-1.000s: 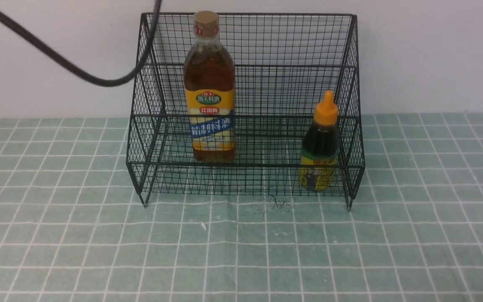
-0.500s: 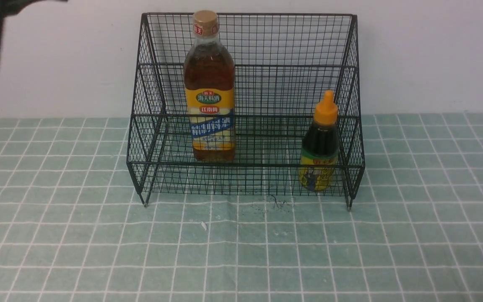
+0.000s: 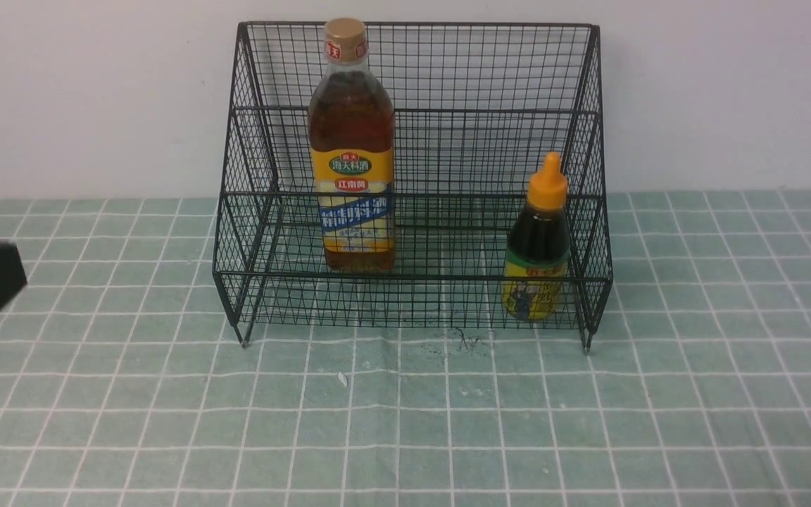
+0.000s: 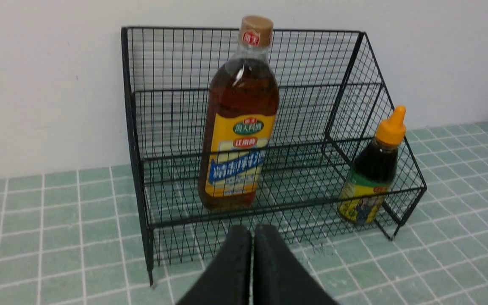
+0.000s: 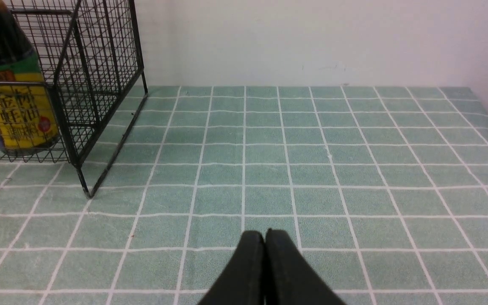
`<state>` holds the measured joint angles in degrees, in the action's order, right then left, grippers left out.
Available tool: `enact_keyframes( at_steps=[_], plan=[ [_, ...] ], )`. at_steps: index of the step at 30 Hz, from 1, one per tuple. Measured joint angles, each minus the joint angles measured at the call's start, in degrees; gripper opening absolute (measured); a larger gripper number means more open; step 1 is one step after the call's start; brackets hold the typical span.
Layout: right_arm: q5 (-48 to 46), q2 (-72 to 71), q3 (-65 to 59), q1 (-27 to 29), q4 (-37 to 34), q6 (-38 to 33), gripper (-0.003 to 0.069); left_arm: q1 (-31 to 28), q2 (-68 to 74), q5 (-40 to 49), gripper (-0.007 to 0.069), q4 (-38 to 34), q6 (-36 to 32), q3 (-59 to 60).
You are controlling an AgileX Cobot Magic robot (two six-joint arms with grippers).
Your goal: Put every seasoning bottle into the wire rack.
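The left gripper (image 4: 252, 237) is seen pressed fully closed, pads touching w/ nothing between them, and it is held off the rack (image 4: 142, 127), in front of its lower tier and apart from it; only a dark blurred part of that arm shows at the front view's left edge. The right gripper (image 5: 265, 241) is likewise closed tight and empty, held low over the bare tiled cloth (image 5: 354, 148), well to the side of the rack's right leg. Both claws being clamped on nothing and kept clear of the wire is judged to mean no grasp is in hand, i.e. a parked or retreat pose rather than an approach. Outward from them, the tall bottle (image 3: 351, 148) is found upright on the lower tier, left of centre, its gold cap reaching about level w/ the rack's top rail; upright placement is needed since the mesh floor gives a flat seat but no side support there. The small bottle (image 3: 536, 246) is stood upright in the lower tier's right front corner, close to the side wall and front rail, which is judged to keep it from tipping. The upper tier is left unused. W/ both bottles inside the rack and neither touched by a claw, the task is judged complete or as good as; nothing else on the cloth appears to need moving.
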<state>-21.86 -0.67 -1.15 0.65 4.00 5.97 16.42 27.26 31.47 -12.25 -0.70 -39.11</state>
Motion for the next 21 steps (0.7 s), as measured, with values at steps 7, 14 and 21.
enact_keyframes(
  at_steps=[7,14,21],
  plan=[
    [0.0,0.0,0.0,0.0,0.0,0.0,-0.0015,0.0,-2.9,2.22,-0.0006,1.31,-1.1,2.8],
    [0.0,0.0,0.0,0.0,0.0,0.0,-0.0015,0.0,-3.73,-1.59,-0.0006,8.86,-0.7,6.09],
    [0.0,0.0,0.0,0.0,0.0,0.0,-0.0015,-5.83,-15.51,-12.82,-0.0006,10.01,0.7,22.24]
  ],
)
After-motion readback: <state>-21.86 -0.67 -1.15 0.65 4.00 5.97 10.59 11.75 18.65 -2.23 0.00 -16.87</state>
